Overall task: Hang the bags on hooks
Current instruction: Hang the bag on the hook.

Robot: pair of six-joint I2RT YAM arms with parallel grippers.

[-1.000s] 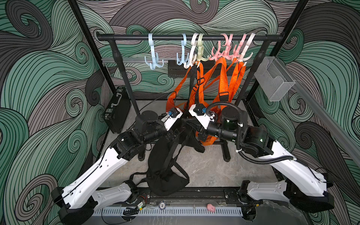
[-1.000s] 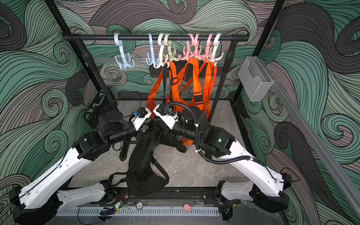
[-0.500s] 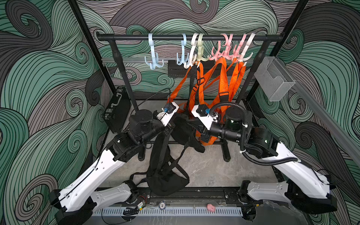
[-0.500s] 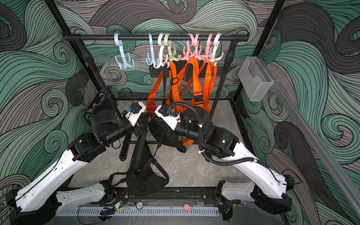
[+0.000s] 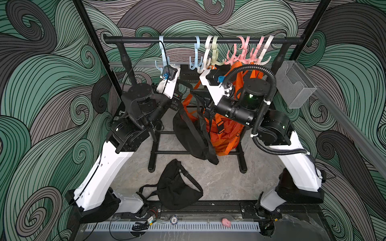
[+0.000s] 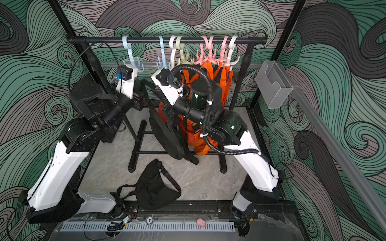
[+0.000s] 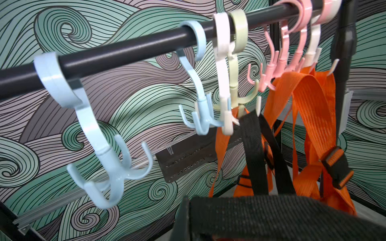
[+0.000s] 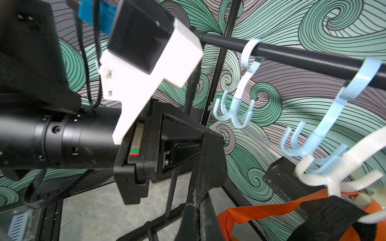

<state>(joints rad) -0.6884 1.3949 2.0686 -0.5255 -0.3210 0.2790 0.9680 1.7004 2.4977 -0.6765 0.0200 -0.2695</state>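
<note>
Top views, nearest edge first: a round token (image 5: 174,219) lies on the front track, its printed mark too small to read, with a pink lump (image 5: 226,222) further along the same track. Just behind them a second black bag (image 5: 177,189) lies slack on the grey floor (image 5: 219,177).

Above it, between the two raised arms, the black bag (image 5: 192,135) hangs clear of the floor, in front of the orange bags (image 5: 225,133). In the right wrist view the left claw (image 8: 206,139) is clamped on its strap (image 7: 250,146). The right claw (image 5: 203,104) is closed too, on the same strap as far as the top views show.

In the left wrist view the strap crosses the bottom, below the hooks.

At the back, the black rail (image 5: 135,39) carries blue hooks (image 5: 164,60), the white one and pink hooks (image 5: 242,54). The orange straps hang from the pink end. A grey mesh box (image 5: 294,85) is fixed to the side wall.

A second ago both arms sat lower, and the black bag sagged onto the one on the floor. It is now lifted up to the rack.
</note>
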